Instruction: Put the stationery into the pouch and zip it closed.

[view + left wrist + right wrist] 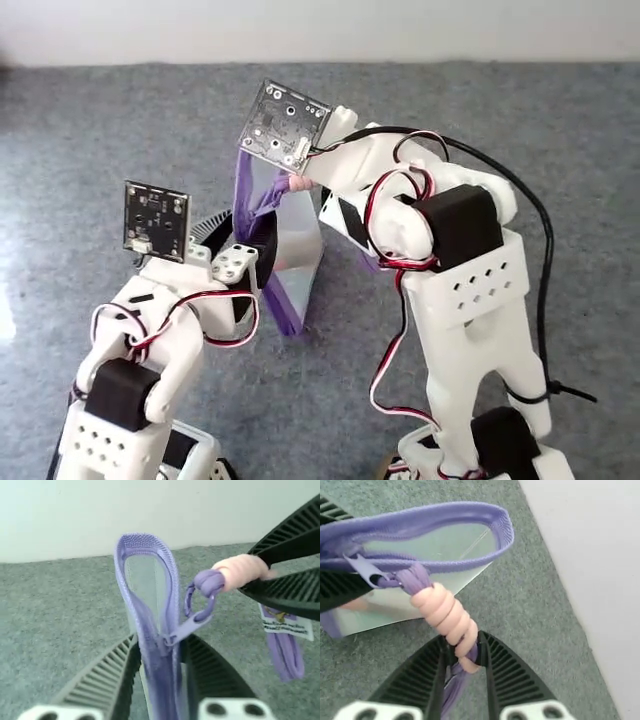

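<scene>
Above the tabletop of grey felt (120,120) is the clear soft-plastic pouch with purple zip tape (300,245), held in the air. I judge it light and floppy, buckling unless braced. My left gripper (159,647) is clamped on the pouch's zip tape. My right gripper (465,647), beside the pouch's mouth, pinches the pink coiled pull cord (442,611) tied to the purple slider (365,570). That cord looks the best handle, though stretchy.

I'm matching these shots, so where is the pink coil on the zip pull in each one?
High view: pink coil at the pouch's top edge.
Left wrist view: coil in the right pincer.
Right wrist view: coil clamped in the right pincer.
Shared landmark: purple zip.
</scene>
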Tool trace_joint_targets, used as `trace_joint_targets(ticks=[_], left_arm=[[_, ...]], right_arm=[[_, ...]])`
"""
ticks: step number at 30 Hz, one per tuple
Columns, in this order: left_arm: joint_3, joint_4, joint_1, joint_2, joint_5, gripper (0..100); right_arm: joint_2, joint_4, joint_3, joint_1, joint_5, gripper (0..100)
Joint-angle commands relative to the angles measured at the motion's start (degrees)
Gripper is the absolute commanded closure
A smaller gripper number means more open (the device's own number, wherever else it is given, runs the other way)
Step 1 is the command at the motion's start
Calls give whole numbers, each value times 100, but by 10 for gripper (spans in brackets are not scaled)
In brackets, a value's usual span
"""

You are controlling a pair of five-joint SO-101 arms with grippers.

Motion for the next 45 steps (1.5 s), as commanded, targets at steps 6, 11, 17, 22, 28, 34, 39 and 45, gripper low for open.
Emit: trace_joint_targets(ticks=[6,11,17,22,28,34,39,45], left_arm=[[101,-149,554,-79,-105,948],[330,-229,756,-53,-70,867],[892,-668,554,-62,-70,812],[1024,-782,571,-79,-70,814],[629,-756,598,-88,-97,990],[303,-527,598,-88,-88,988],[101,-97,571,-246,-62,990],[295,220,563,-1064,-105,991]], right_arm=[[-347,-268,-255,84,-44,990],[-365,-233,-255,84,-35,990],[-505,-207,-255,259,-35,990],[-567,-48,-255,259,-26,990],[-453,-207,-237,462,-26,990],[-4,-831,-246,840,-35,990],[532,-1543,-255,1253,-26,990],[813,-1895,-255,1429,-26,990]])
